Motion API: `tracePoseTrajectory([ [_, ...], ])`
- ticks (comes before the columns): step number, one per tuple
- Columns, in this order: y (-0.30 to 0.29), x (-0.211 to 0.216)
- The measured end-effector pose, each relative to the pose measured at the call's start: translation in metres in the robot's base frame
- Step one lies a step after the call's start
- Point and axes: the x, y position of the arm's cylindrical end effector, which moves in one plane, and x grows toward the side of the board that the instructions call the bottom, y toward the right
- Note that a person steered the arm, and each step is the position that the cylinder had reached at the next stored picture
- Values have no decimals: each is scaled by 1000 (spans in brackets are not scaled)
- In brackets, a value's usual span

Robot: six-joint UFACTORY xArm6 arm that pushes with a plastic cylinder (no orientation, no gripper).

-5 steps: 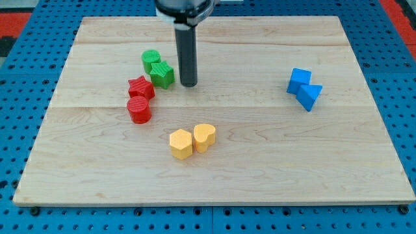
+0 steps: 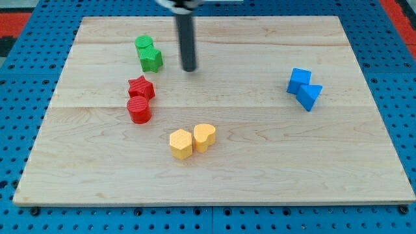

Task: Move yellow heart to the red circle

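Observation:
The yellow heart (image 2: 204,137) lies at the lower middle of the wooden board, touching a yellow hexagon (image 2: 181,143) on its left. The red circle (image 2: 139,110) stands to the view's left of them, with a red star (image 2: 141,87) touching it just above. My tip (image 2: 188,68) rests on the board in the upper middle, well above the yellow heart and to the right of the green blocks, apart from them.
A green circle (image 2: 144,45) and a green star-shaped block (image 2: 151,60) sit together at the upper left. A blue cube (image 2: 299,80) and a blue triangular block (image 2: 309,95) sit at the right. The board (image 2: 273,162) lies on a blue pegboard.
My tip has moved toward the view's top. The two green blocks have shifted up and a little left. The yellow, red and blue blocks have not moved.

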Motion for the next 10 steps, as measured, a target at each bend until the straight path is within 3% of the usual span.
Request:
tracePoseTrajectory([
  [1, 50, 97],
  [2, 57, 173],
  [4, -3, 140],
  [6, -72, 144],
  [7, -8, 140],
  [8, -16, 160],
  [9, -67, 177],
  [10, -67, 176],
])
